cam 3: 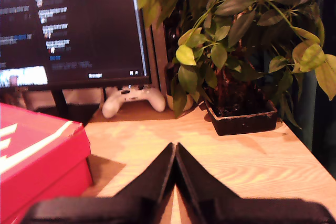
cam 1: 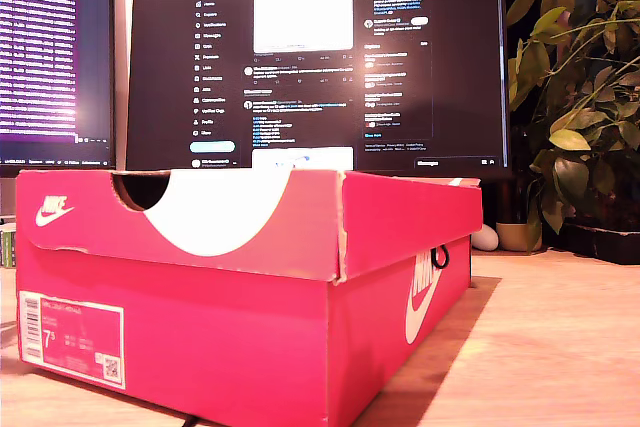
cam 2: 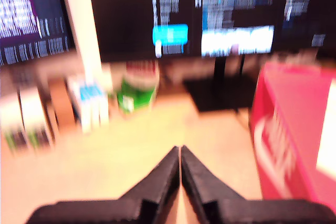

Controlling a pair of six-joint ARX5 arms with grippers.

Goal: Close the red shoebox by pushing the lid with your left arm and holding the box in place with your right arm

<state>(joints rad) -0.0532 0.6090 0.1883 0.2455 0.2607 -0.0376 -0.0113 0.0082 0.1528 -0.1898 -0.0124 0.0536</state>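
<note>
Shoebox fills most of the exterior view, red with white swoosh logos, sitting on the wooden desk. Its lid is resting on top but doesn't look fully seated (one flap edge sticks out past the box wall on the side facing the exterior view's right). A size label sits at about 8 o'clock on the front face.

Behind it, at 12 o'clock, is a big monitor with a dark page open, a second screen at 10 o'clock, and a leafy plant at 3 o'clock.

Neither arm shows in the exterior view. My first gripper has its jaws pressed together, holding nothing, above bare desk with the box just beside it; that view is blurred, and a green tub is about all I can make out further back. My second gripper is likewise pinched closed and empty, near a box corner, with a white gamepad under the monitor and the plant's black pot beyond.
</note>
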